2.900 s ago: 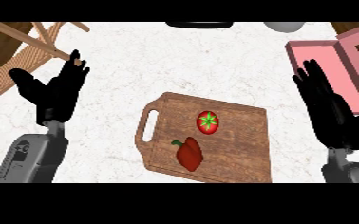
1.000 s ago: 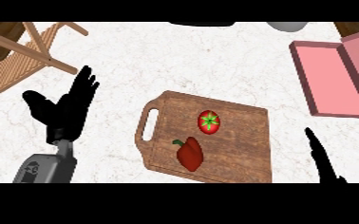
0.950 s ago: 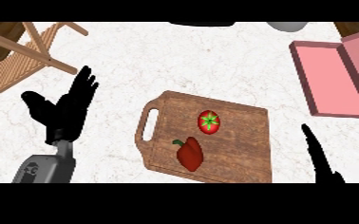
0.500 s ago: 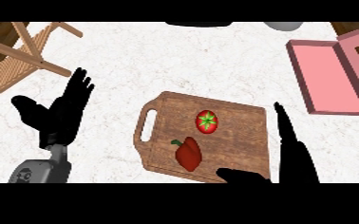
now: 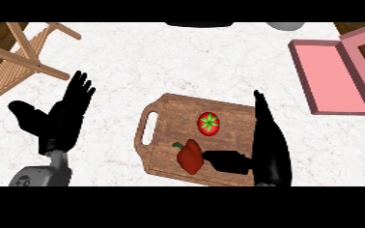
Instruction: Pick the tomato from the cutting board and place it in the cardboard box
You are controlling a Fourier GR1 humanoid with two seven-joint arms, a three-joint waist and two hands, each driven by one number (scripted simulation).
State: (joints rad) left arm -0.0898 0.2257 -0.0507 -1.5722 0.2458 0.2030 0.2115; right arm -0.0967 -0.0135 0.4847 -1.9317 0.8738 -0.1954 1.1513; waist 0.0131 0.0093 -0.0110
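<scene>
At the far left the left hand (image 5: 61, 118) rests open, fingers up. On the bench (image 5: 178, 63), the cutting board (image 5: 171, 108) carries a red pepper (image 5: 189, 155) and the tomato (image 5: 209, 123). Beside it the right hand (image 5: 267, 142) hangs released, thumb toward the pepper: the reach step. Next it must close round the tomato, then carry it right to the pink box (image 5: 331, 77).
</scene>
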